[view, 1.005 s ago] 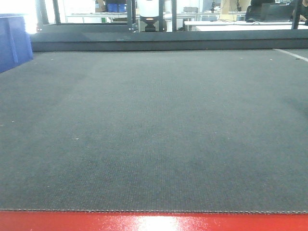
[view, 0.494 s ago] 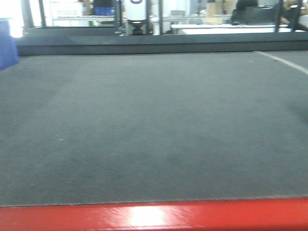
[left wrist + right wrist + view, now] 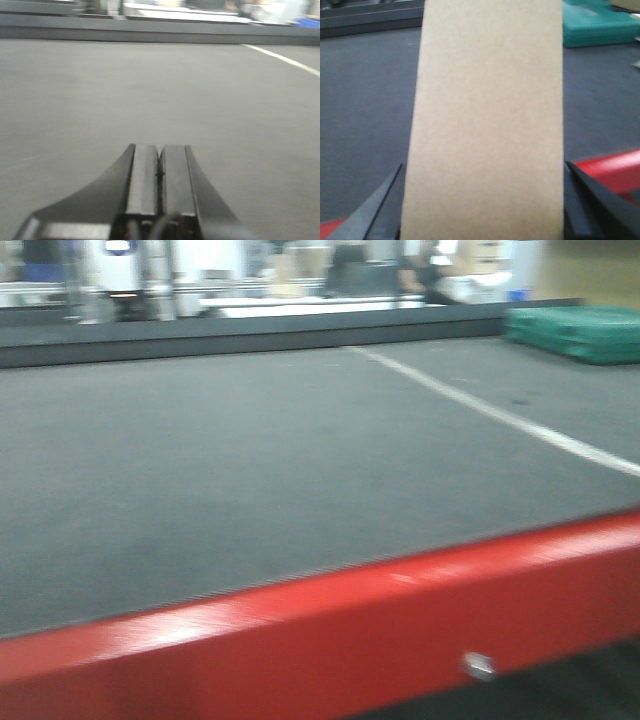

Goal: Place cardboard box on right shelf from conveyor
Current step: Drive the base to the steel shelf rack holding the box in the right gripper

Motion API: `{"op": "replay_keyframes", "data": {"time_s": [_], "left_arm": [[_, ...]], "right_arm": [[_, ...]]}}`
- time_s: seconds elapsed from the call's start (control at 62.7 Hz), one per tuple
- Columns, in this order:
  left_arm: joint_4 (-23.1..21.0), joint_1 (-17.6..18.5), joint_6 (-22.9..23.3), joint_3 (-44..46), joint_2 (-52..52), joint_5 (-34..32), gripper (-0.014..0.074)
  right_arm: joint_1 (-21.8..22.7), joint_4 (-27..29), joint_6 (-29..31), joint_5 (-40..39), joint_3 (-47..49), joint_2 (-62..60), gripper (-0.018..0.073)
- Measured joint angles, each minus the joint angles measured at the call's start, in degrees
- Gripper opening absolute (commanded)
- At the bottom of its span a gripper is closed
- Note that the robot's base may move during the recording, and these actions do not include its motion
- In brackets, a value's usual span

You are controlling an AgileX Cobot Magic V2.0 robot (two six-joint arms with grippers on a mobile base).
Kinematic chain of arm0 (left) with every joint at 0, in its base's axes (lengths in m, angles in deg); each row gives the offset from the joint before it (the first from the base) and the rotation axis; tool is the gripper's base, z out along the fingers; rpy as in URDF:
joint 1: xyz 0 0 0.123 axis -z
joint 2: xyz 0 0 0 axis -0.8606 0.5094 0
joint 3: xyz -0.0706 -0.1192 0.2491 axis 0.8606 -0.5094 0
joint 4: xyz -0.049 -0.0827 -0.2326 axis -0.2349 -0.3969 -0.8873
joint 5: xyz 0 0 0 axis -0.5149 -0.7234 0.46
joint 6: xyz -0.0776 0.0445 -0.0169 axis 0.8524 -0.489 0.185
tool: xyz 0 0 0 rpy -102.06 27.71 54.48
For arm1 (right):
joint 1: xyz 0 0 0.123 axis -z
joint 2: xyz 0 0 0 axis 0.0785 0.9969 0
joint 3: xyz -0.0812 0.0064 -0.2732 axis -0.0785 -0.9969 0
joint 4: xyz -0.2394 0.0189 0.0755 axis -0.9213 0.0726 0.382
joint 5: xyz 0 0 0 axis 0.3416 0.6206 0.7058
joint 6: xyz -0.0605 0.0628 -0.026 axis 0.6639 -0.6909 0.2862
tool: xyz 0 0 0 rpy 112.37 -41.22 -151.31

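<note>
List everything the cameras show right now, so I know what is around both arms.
cardboard box: one, tan, held between the fingers of the right gripper, fills most of the right wrist view
conveyor: one, dark grey belt, fills most of the front view
red edge: one, red, along the belt's near side
white line: one, white, runs diagonally across the belt on the right
green object: one, green, low and flat, far right beyond the white line; too blurred to identify
right shelf: not in view
left gripper: one, black, shut and empty, over bare belt
right gripper: one, black, shut on the cardboard box
</note>
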State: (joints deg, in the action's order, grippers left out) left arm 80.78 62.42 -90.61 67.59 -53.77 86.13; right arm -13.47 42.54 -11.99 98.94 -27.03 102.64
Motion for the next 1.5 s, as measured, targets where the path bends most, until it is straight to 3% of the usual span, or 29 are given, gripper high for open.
{"op": "replay_keyframes", "data": {"time_s": [1.499], "left_arm": [[0.0,-0.9,0.0,0.0,0.0,0.0,-0.0119]], "right_arm": [[0.0,0.0,0.0,0.1,0.0,-0.1,0.0230]]}}
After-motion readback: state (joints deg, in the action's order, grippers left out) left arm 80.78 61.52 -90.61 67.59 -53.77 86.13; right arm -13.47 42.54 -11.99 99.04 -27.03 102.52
